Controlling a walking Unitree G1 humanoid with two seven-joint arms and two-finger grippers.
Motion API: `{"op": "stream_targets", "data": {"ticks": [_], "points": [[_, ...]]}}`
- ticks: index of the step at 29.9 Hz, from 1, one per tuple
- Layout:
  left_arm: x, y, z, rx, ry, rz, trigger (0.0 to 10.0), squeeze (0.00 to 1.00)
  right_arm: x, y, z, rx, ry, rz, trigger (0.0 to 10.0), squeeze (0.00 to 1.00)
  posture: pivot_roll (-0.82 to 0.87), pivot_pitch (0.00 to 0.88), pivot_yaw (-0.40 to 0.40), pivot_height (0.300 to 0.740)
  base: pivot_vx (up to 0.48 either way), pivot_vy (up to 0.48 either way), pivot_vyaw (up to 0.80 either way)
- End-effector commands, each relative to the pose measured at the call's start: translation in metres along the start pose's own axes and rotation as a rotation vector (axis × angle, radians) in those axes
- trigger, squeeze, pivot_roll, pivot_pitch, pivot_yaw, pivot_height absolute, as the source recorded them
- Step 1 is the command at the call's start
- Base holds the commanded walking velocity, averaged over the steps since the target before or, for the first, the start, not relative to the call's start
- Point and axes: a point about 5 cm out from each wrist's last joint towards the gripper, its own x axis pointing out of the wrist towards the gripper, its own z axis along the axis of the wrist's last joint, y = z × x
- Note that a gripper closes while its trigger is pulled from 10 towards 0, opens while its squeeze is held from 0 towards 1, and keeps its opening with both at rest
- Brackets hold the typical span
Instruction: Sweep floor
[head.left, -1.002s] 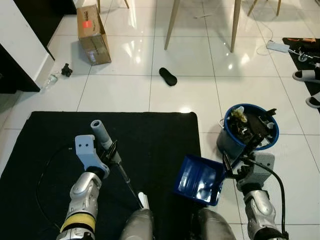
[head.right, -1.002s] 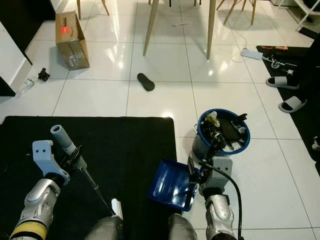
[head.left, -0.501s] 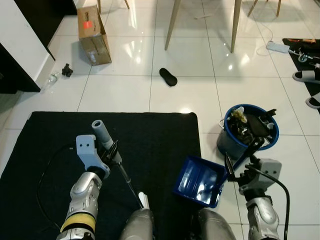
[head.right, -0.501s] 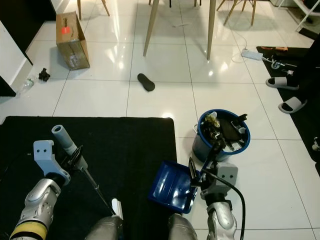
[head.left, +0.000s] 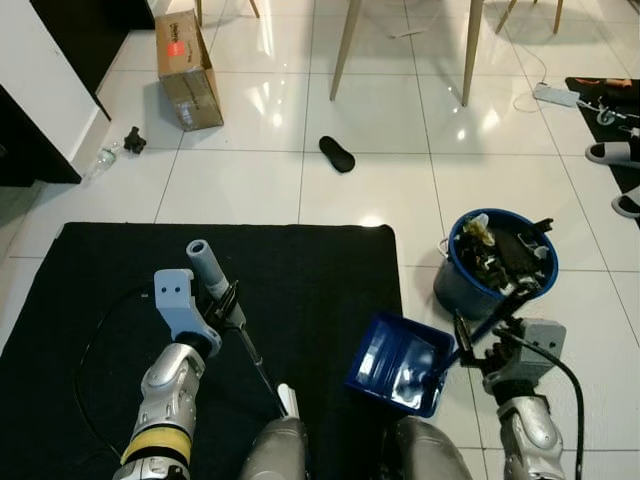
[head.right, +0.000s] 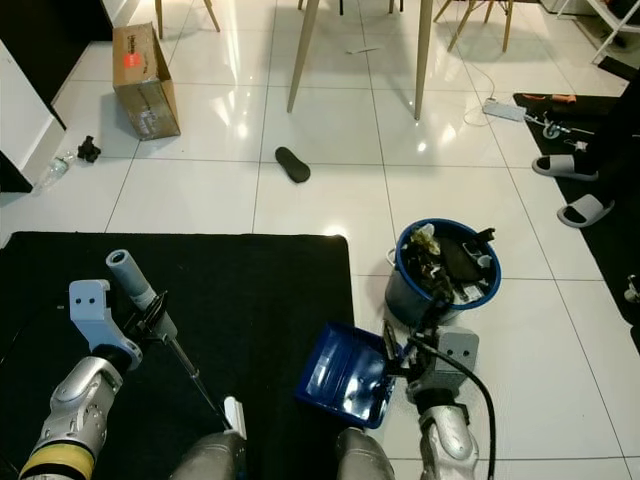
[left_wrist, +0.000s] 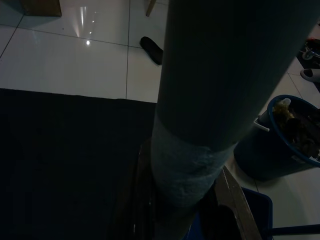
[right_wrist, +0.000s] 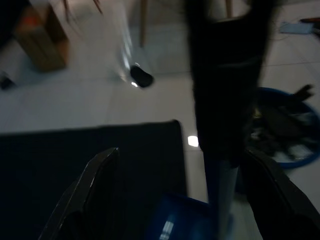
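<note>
My left gripper (head.left: 225, 305) is shut on the broom handle (head.left: 205, 265), whose grey grip sticks up above the black mat (head.left: 310, 280). The thin rod runs down toward my legs. In the left wrist view the thick handle (left_wrist: 210, 100) sits between the fingers (left_wrist: 232, 197). My right gripper (head.left: 472, 345) is open around the long handle of the blue dustpan (head.left: 398, 362). The pan rests low at the mat's right edge. The right wrist view is blurred, with the dark handle (right_wrist: 225, 85) between the fingers (right_wrist: 95, 190). A blue bucket (head.left: 455, 290) full of rubbish stands just beyond the pan.
A black slipper (head.left: 336, 153) lies on the white tiles ahead. A cardboard box (head.left: 187, 70) is at the far left and wooden table legs (head.left: 345, 45) stand behind. Sandals (head.left: 612, 152) and a power strip (head.left: 555, 93) lie at the right. A dark cabinet (head.left: 40, 100) flanks the left.
My right arm has moved slightly, and the dustpan handle has tilted lower, away from the bucket's rim. The left arm and broom have barely shifted.
</note>
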Motion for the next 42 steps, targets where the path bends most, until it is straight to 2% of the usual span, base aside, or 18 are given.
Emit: {"op": "stream_targets", "data": {"ticks": [1, 2, 5, 7, 18, 24, 28, 29, 30, 31, 32, 33, 42], "points": [[-0.004, -0.008, -0.022, -0.093, 0.076, -0.018, 10.0, 0.00, -0.003, 0.002, 0.005, -0.127, -0.058, 0.021, 10.0, 0.00, 0.23, 0.058, -0.039, 0.740, 0.000, 0.000, 0.00], [-0.004, -0.008, -0.022, -0.093, 0.076, -0.018, 10.0, 0.00, -0.003, 0.002, 0.005, -0.127, -0.058, 0.021, 10.0, 0.00, 0.23, 0.058, -0.039, 0.740, 0.000, 0.000, 0.00], [-0.004, -0.008, -0.022, -0.094, 0.075, -0.017, 10.0, 0.00, -0.006, 0.009, 0.015, -0.274, -0.138, 0.112, 10.0, 0.00, 0.23, 0.058, -0.042, 0.740, 0.000, 0.000, 0.00], [-0.004, -0.008, -0.022, -0.094, 0.074, -0.017, 10.0, 0.00, -0.007, 0.011, 0.016, -0.299, -0.154, 0.132, 10.0, 0.00, 0.23, 0.058, -0.042, 0.740, 0.000, 0.000, 0.00], [-0.005, -0.010, -0.024, -0.103, 0.072, -0.019, 10.0, 0.00, -0.012, 0.014, 0.017, -0.359, -0.185, 0.133, 10.0, 0.00, 0.23, 0.057, -0.049, 0.740, 0.000, 0.000, 0.00], [-0.005, -0.012, -0.025, -0.101, 0.075, -0.028, 10.0, 0.00, -0.014, 0.017, 0.011, -0.390, -0.163, 0.161, 10.0, 0.00, 0.23, 0.058, -0.052, 0.740, 0.000, 0.000, 0.00], [-0.005, -0.012, -0.025, -0.100, 0.074, -0.024, 10.0, 0.00, -0.016, 0.019, 0.006, -0.357, -0.129, 0.181, 10.0, 0.00, 0.23, 0.059, -0.054, 0.740, 0.000, 0.000, 0.00], [-0.005, -0.012, -0.025, -0.099, 0.073, -0.023, 10.0, 0.00, -0.016, 0.020, 0.005, -0.342, -0.116, 0.194, 8.2, 0.00, 0.23, 0.056, -0.054, 0.740, 0.000, 0.000, 0.00], [-0.005, -0.012, -0.025, -0.099, 0.073, -0.022, 10.0, 0.00, -0.017, 0.021, 0.004, -0.336, -0.111, 0.204, 5.4, 0.00, 0.23, 0.054, -0.054, 0.740, 0.000, 0.000, 0.00], [-0.005, -0.012, -0.025, -0.099, 0.073, -0.022, 10.0, 0.00, -0.017, 0.021, 0.004, -0.336, -0.111, 0.204, 5.4, 0.00, 0.23, 0.054, -0.054, 0.740, 0.000, 0.000, 0.00], [-0.005, -0.012, -0.025, -0.098, 0.073, -0.022, 10.0, 0.00, -0.017, 0.021, 0.003, -0.333, -0.107, 0.213, 3.3, 0.00, 0.23, 0.054, -0.054, 0.740, 0.000, 0.000, 0.00], [-0.005, -0.012, -0.025, -0.098, 0.074, -0.021, 10.0, 0.00, -0.017, 0.021, 0.003, -0.331, -0.105, 0.218, 0.0, 0.00, 0.23, 0.052, -0.054, 0.740, 0.000, 0.000, 0.00], [-0.003, -0.009, -0.023, -0.091, 0.066, -0.002, 10.0, 0.00, -0.018, 0.020, 0.003, -0.331, -0.107, 0.219, 0.0, 0.00, 0.23, 0.046, -0.056, 0.740, 0.000, 0.000, 0.00]]}}
